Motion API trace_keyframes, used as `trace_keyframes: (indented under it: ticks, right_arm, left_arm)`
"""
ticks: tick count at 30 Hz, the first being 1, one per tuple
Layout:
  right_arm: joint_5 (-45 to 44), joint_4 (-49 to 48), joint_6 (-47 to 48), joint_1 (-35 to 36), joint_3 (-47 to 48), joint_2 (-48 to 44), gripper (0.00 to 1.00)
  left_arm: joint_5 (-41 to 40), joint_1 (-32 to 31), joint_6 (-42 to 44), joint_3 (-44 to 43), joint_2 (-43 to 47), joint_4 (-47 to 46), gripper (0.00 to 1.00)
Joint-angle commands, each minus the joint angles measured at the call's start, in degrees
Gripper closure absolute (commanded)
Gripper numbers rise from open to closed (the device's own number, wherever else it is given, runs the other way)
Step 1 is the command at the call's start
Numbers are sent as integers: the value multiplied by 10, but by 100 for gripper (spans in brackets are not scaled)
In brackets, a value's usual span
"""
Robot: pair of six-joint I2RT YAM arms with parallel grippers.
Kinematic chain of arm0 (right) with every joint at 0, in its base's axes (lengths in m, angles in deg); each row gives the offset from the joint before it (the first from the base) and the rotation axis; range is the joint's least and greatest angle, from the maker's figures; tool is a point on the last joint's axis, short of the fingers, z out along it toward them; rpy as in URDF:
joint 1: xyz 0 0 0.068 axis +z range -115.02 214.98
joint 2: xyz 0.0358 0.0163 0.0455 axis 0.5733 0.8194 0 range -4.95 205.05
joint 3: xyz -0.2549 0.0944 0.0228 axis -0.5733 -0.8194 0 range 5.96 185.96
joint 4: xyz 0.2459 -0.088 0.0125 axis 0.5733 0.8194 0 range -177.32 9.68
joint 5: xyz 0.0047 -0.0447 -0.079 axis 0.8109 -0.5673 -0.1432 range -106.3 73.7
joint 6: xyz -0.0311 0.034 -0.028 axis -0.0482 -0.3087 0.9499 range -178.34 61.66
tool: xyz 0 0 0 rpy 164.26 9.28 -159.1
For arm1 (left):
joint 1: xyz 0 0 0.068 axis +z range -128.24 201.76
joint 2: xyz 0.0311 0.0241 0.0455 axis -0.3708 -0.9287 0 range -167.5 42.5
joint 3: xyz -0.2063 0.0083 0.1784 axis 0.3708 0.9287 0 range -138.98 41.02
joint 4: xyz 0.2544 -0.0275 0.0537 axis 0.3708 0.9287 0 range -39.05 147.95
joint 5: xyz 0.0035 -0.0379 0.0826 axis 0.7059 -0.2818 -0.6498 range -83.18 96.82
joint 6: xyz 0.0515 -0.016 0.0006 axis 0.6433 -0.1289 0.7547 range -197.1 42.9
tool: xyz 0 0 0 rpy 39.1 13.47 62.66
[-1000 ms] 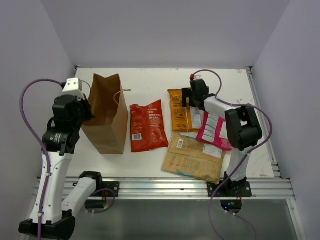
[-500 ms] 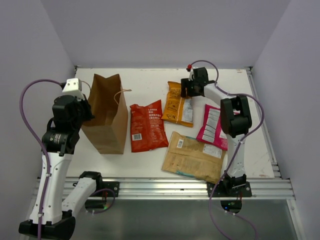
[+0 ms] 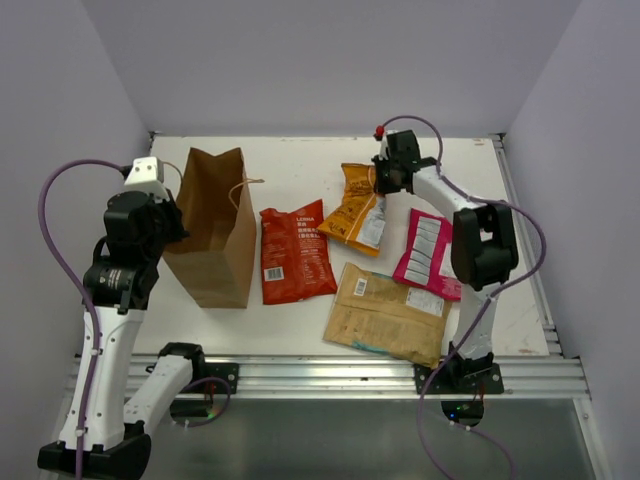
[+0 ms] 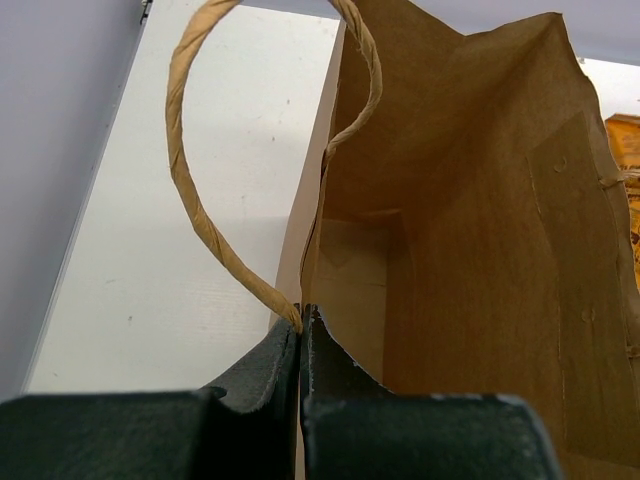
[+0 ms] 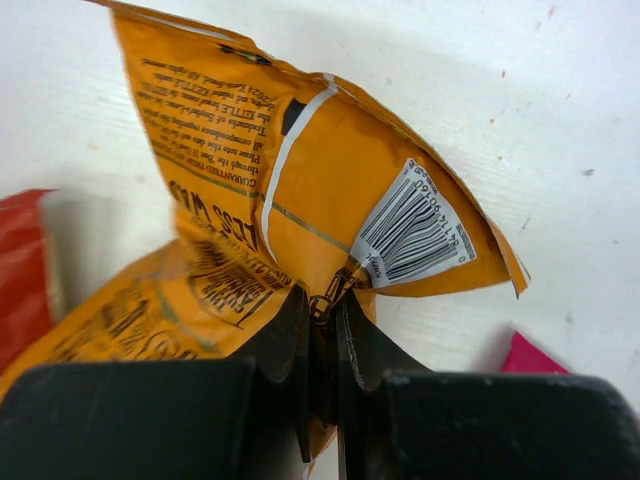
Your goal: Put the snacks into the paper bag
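The orange crinkly snack packet (image 3: 355, 212) sits right of centre in the overhead view. My right claw (image 3: 381, 184) is clamped on its edge near the barcode. The flat red packet (image 3: 296, 252), the magenta packet with white panels (image 3: 428, 255) and the larger tan packet (image 3: 388, 312) lie on the white table (image 3: 300, 160). At centre left is the tall brown paper bag (image 3: 212, 235), mouth open. My left claw (image 3: 172, 225) is pinched on its rim beside a twine handle (image 4: 190, 190).
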Motion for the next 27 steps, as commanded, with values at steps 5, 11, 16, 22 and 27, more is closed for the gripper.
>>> trace_keyframes:
  ticks: [5, 11, 16, 22, 27]
  right_arm:
    - [-26, -103, -1, 68, 49, -244, 100]
    - [96, -417, -94, 70, -12, -296, 100]
    - [157, -603, -191, 75, 30, -220, 100]
    - [273, -803, -416, 101, 295, 24, 100]
    - [283, -708, -401, 156, 566, 156, 100]
  left_arm:
    - [20, -5, 15, 11, 15, 6, 100]
    - [28, -8, 17, 11, 19, 5, 100]
    - [36, -9, 18, 9, 20, 6, 100]
    - [40, -9, 19, 8, 21, 6, 100]
    - [39, -9, 20, 6, 17, 7, 100]
